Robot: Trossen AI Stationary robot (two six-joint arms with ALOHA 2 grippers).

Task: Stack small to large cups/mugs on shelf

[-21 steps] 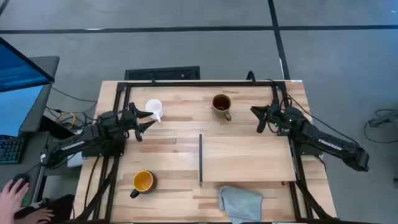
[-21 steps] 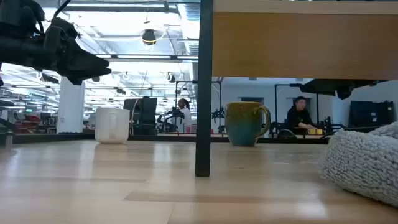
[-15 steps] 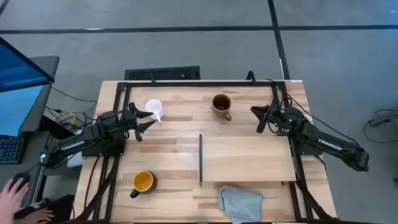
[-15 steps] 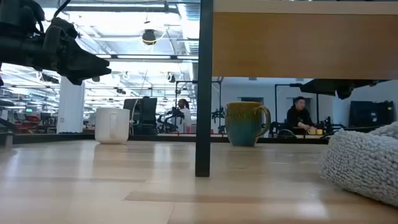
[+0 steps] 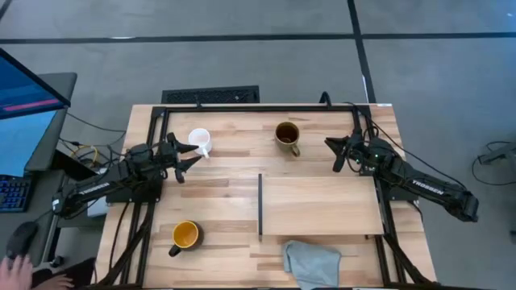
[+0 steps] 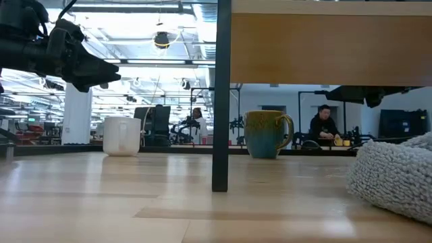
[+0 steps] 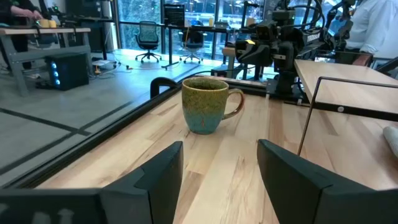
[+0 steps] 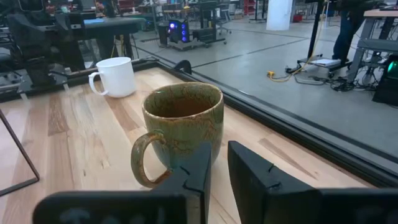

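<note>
All three mugs stood upright on the bare table (image 5: 226, 173), mouths up, none on the shelf. The small white mug (image 5: 199, 140) sat toward the far left, its handle turned nearward and a little to the right. The olive-brown mug (image 5: 286, 134) stood far of centre, its handle pointing near and slightly right. The black mug (image 5: 185, 235) with the yellow-orange inside stood near the left near edge, its handle pointing left and nearward.

The shelf (image 5: 321, 205) lay right of centre, its long axis running left to right, with the thin dark strip (image 5: 260, 204) along its left short edge. Its top carried nothing. A crumpled grey cloth (image 5: 311, 261) lay just nearward of the shelf at the table's near edge.

The left gripper (image 5: 190, 155) hovered above the table just near and left of the white mug, its fingers (image 7: 163, 176) about half open with nothing between them; from its wrist camera the olive-brown mug showed straight ahead between the fingers, with open board in between. The right gripper (image 5: 332, 148) hung above the far right of the table, just right of the olive-brown mug, its fingers (image 8: 196, 171) drawn to a narrow gap and holding nothing; that mug stood close in front of it.

Open tabletop lay between the white and olive-brown mugs, and between the black mug and the shelf's dark strip. A dark frame bordered the table's edges. At the left, off the table, a person's hand (image 5: 18, 266) rested by a desk.
</note>
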